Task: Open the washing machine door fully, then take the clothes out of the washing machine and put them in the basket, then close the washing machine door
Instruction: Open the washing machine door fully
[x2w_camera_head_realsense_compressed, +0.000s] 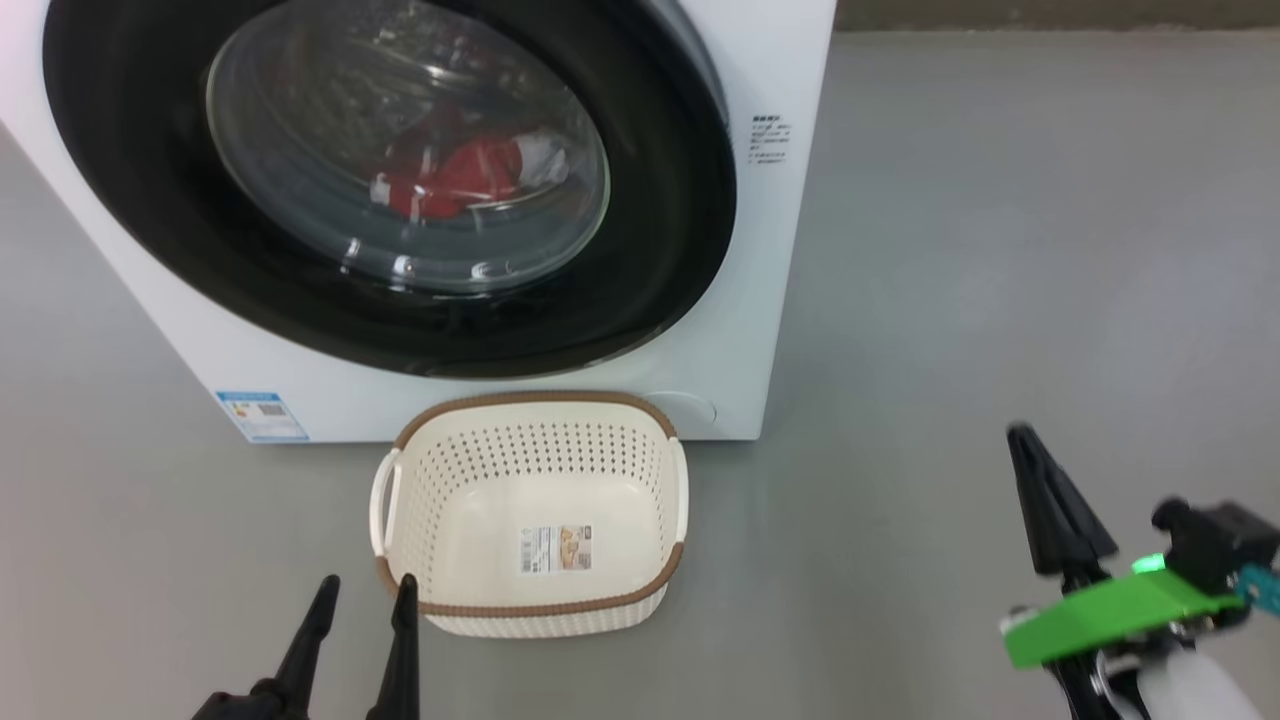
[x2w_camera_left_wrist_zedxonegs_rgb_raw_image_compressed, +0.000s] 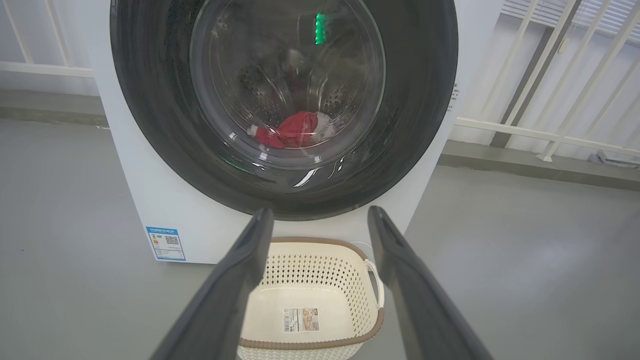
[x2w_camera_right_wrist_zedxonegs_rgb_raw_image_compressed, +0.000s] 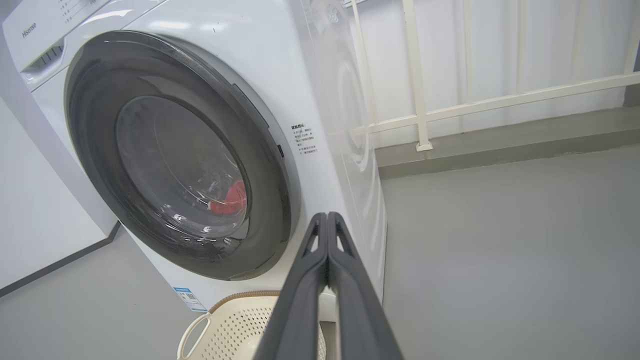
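Note:
The white washing machine (x2w_camera_head_realsense_compressed: 760, 250) stands ahead with its black-rimmed round door (x2w_camera_head_realsense_compressed: 150, 220) closed. Red clothes (x2w_camera_head_realsense_compressed: 450, 180) with white bits lie inside the drum, seen through the glass. The cream basket (x2w_camera_head_realsense_compressed: 540, 420) with a brown rim sits on the floor just in front of the machine, with only a label in its bottom. My left gripper (x2w_camera_head_realsense_compressed: 365, 592) is open at the basket's near left corner, fingers apart and holding nothing. My right gripper (x2w_camera_head_realsense_compressed: 1022, 435) hangs over bare floor to the right of the machine, fingers pressed together with nothing between them (x2w_camera_right_wrist_zedxonegs_rgb_raw_image_compressed: 327, 216).
Grey floor (x2w_camera_head_realsense_compressed: 1000, 250) stretches wide to the right of the machine. A white railing (x2w_camera_right_wrist_zedxonegs_rgb_raw_image_compressed: 420, 115) on a low ledge runs behind the machine's right side. A white wall (x2w_camera_right_wrist_zedxonegs_rgb_raw_image_compressed: 30, 215) stands to the machine's left.

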